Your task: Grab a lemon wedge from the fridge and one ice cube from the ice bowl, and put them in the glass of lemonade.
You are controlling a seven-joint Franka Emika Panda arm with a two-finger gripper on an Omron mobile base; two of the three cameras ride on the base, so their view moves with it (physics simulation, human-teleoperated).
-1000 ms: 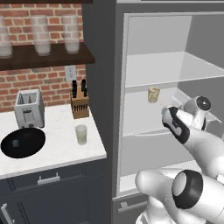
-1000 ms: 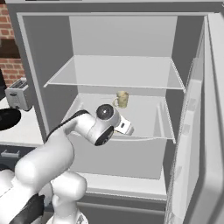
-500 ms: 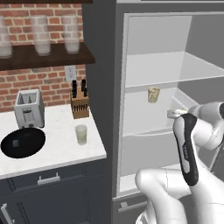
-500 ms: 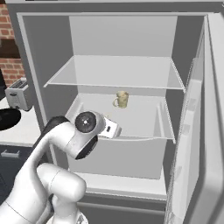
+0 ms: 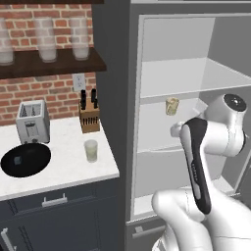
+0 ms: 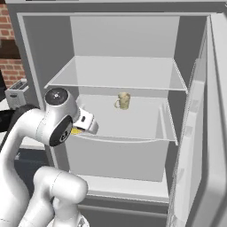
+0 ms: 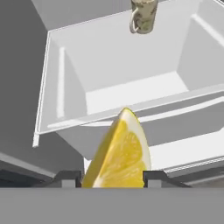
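Note:
In the hand view the lemon wedge (image 7: 120, 153), a bright yellow slice, stands upright between my two finger tips, and my gripper (image 7: 112, 177) is shut on it. From the right base view the gripper (image 6: 83, 126) hangs at the front left edge of the open fridge (image 6: 119, 71), with a sliver of the wedge (image 6: 76, 131) showing under it. On the white counter to the fridge's left sit the black ice bowl (image 5: 25, 159), holding one ice cube (image 5: 17, 159), and the glass of lemonade (image 5: 90, 150).
A small mug (image 6: 123, 100) stands on the fridge's middle shelf, behind the gripper. The fridge door (image 6: 199, 133) is swung open on the right. A toaster (image 5: 32, 121) and a knife block (image 5: 89, 117) stand at the back of the counter.
The arm has drawn back from the middle shelf toward the fridge's front left edge, carrying the lemon wedge with it. The mug and the counter things have stayed put.

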